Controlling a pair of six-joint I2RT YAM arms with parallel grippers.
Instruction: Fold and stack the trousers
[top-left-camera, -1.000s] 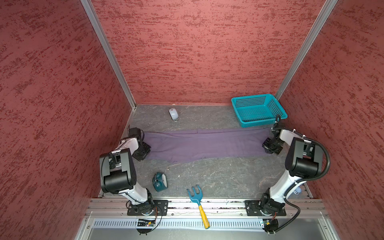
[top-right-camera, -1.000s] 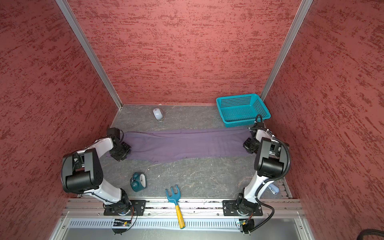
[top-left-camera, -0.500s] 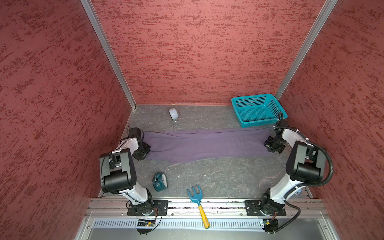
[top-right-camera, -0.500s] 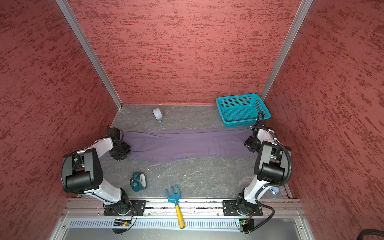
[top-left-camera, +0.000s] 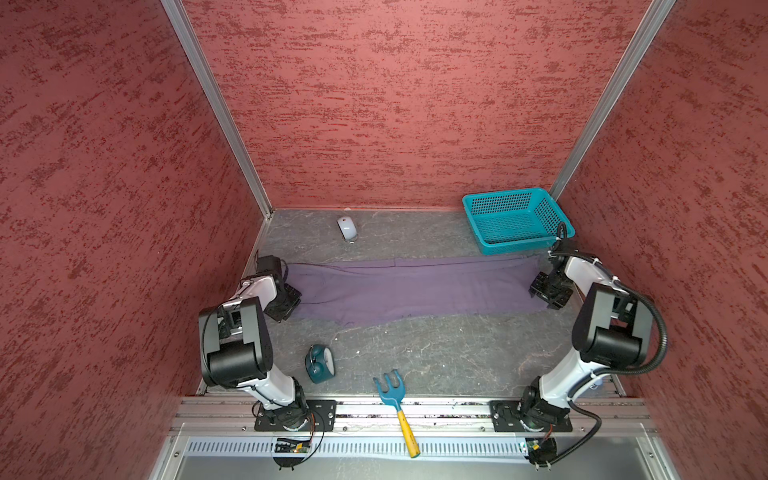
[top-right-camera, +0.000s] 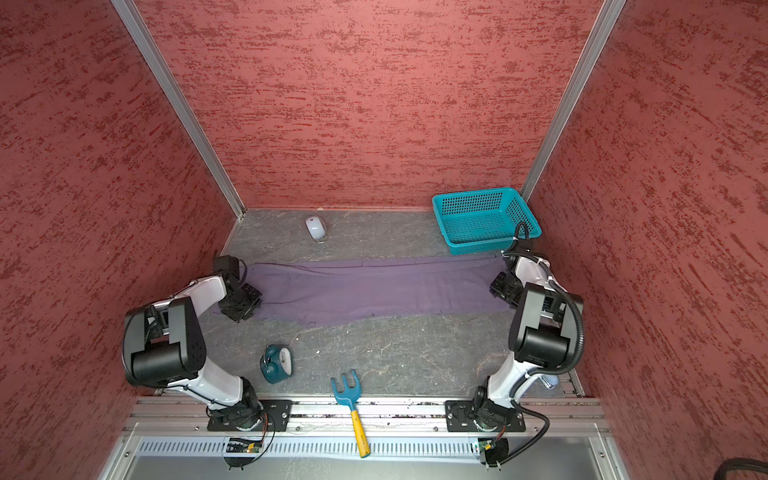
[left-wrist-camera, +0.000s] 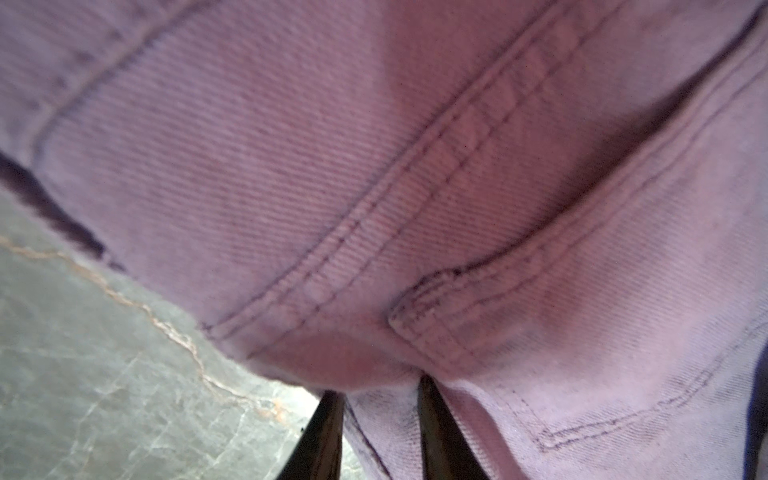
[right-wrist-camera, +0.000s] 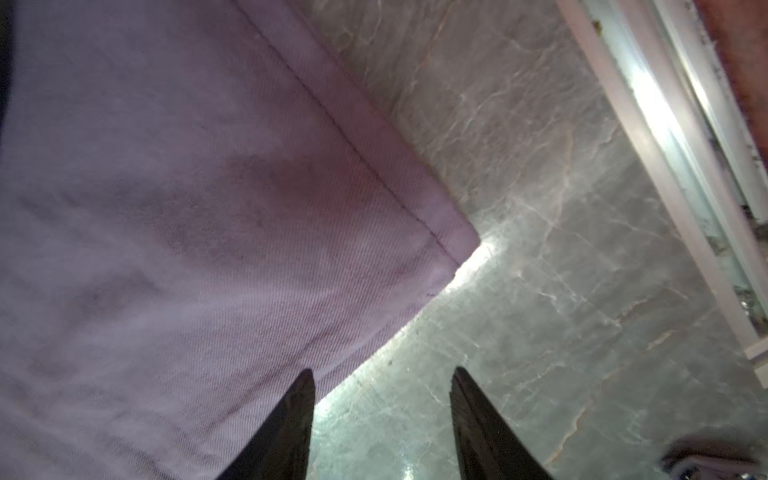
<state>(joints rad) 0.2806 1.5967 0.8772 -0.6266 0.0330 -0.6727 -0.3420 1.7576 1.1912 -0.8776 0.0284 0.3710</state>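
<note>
Left wrist view: the left gripper (left-wrist-camera: 376, 386) has its dark fingers (left-wrist-camera: 326, 432) partly open at the trousers (left-wrist-camera: 374, 166). The purple-grey twill shows double-stitched seams and a pocket corner bunching just above the tips, and the grey marbled table (left-wrist-camera: 104, 374) is bare beside it. In both top views that gripper sits at the left end of the garment. The garment lies flat as one long band across the middle of the table, reaching from the left arm to the right arm (its near edge bulges toward the front about a third of the way along). Behind the band's left part lies a white computer mouse (top-left-camera: 347, 227). In front of it is a teal alarm clock (top-left-camera: 319, 363), and farther right a blue hand rake (top-left-camera: 392, 395) whose yellow handle crosses the front rail (top-left-camera: 457, 409). A teal basket (top-left-camera: 519, 244) stands in the back right corner, just behind the band's right end. There the right gripper (top-left-camera: 548, 291) is low at the hem. The right wrist view shows its jaws apart with bare table between them and nothing held. One fingertip (right-wrist-camera: 299, 399) shows against the cloth's edge, though I cannot tell whether it touches.
</note>
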